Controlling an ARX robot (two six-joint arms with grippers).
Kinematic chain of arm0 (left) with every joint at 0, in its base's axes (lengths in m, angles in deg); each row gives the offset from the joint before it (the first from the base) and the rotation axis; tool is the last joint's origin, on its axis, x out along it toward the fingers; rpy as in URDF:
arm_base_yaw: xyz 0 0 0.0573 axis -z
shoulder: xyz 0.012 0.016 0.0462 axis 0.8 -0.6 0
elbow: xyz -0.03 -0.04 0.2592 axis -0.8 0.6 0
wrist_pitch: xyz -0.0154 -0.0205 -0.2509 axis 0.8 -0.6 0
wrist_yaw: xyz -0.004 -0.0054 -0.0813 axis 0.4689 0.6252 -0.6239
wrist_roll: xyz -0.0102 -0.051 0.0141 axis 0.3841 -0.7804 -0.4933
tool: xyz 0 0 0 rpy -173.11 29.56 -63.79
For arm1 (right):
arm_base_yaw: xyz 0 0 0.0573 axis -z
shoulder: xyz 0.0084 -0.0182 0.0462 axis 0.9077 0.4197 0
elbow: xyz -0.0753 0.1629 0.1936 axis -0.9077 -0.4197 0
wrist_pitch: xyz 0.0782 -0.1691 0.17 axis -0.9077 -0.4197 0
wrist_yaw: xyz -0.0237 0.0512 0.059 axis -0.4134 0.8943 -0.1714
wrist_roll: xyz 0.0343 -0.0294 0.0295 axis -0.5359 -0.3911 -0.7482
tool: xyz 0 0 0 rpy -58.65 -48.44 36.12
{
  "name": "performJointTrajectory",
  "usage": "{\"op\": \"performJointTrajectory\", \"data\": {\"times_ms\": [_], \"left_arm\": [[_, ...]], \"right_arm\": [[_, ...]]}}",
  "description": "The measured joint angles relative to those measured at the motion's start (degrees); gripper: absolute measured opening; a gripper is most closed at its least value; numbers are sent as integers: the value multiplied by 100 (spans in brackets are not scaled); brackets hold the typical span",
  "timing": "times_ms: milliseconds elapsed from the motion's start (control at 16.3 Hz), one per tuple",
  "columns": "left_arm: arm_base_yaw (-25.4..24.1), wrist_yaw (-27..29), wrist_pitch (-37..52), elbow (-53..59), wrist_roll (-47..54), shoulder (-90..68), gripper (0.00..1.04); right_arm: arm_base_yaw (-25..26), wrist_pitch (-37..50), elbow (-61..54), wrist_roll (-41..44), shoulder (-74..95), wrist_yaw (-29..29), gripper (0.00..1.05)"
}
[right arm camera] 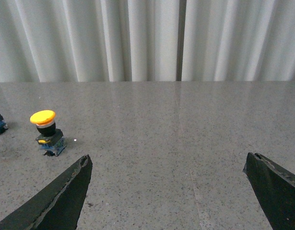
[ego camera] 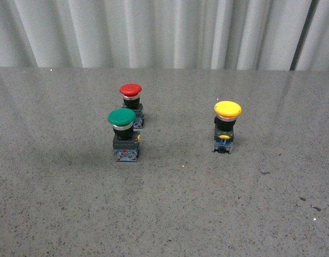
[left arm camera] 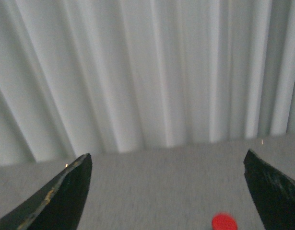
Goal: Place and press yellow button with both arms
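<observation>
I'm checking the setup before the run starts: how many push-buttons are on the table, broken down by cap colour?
Red-capped button: 1
Green-capped button: 1
Yellow-capped button: 1
Total: 3

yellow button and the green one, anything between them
Nothing. The front view shows bare table between the yellow button and green button; the red button stands farther back.

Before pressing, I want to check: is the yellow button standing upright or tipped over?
Upright: the yellow button stands on its base, cap on top.
</observation>
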Motion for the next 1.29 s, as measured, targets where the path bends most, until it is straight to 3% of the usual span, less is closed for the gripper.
{"op": "performJointTrajectory", "data": {"times_ms": [122, 490, 673, 796, 1286], "left_arm": [[-498, -382, -946, 1099, -597, 1488, 73], [-1335, -1185, -535, 2975, -1067, 2918, 1], [-1565, -1427, -549, 3399, -1069, 3357, 2], [-2151, -1919, -654, 3633, -1069, 3679, 2], [-2124, -2009, -1180, 4092, -1082, 4677, 2]], "right_arm": [[0, -7, 0, 0, 0, 0, 98], [0, 0, 0, 0, 0, 2, 98], [0, -2, 0, 0, 0, 2, 98], [0, 0, 0, 0, 0, 2, 98], [0, -2, 0, 0, 0, 0, 98]]}}
